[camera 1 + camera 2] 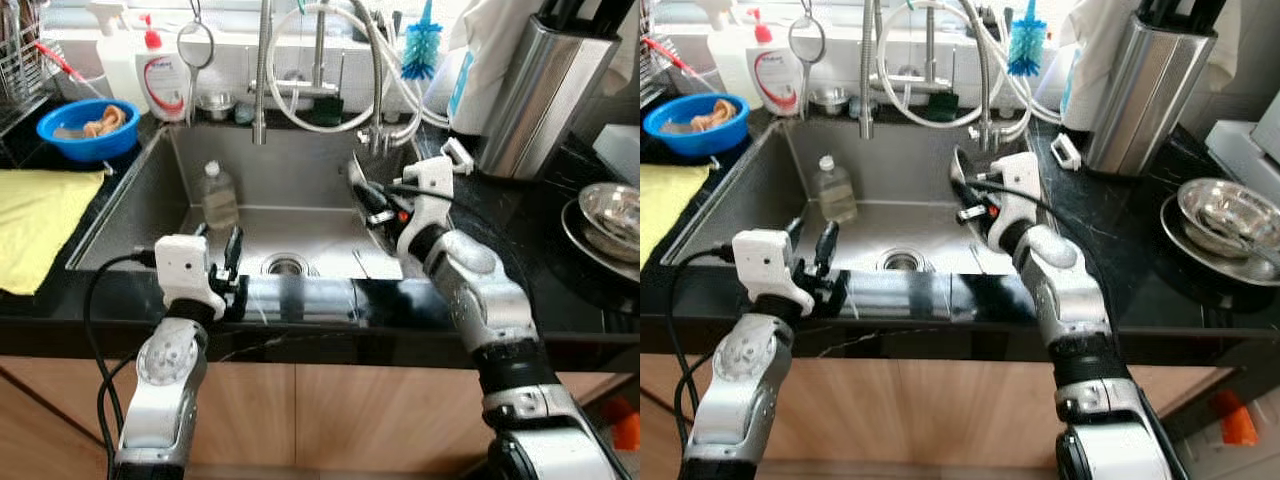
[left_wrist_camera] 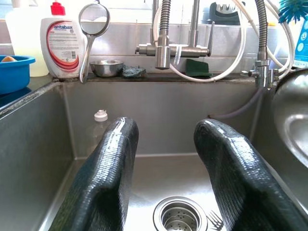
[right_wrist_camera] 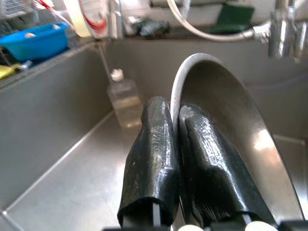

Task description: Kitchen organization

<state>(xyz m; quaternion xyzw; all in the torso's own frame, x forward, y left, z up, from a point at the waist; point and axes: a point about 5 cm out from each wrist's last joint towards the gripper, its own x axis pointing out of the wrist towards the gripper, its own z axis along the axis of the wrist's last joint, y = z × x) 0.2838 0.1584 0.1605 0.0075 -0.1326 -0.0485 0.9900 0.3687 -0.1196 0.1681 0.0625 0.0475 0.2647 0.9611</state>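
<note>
Steel sink [image 1: 130, 215], black counter [image 1: 520, 215], yellow cloth [image 1: 35, 215]

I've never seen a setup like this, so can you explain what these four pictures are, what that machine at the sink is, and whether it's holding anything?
It is a humanoid robot with two silver arms, standing at a kitchen sink. Two pictures come from cameras on its head, looking down; the other two come from cameras on its wrists, looking along black fingers. The right gripper is pinching the rim of a steel bowl over the sink. The left gripper is open, holding nothing, at the sink's front edge. A clear bottle stands in the sink, and a blue bowl sits on the counter.
</note>
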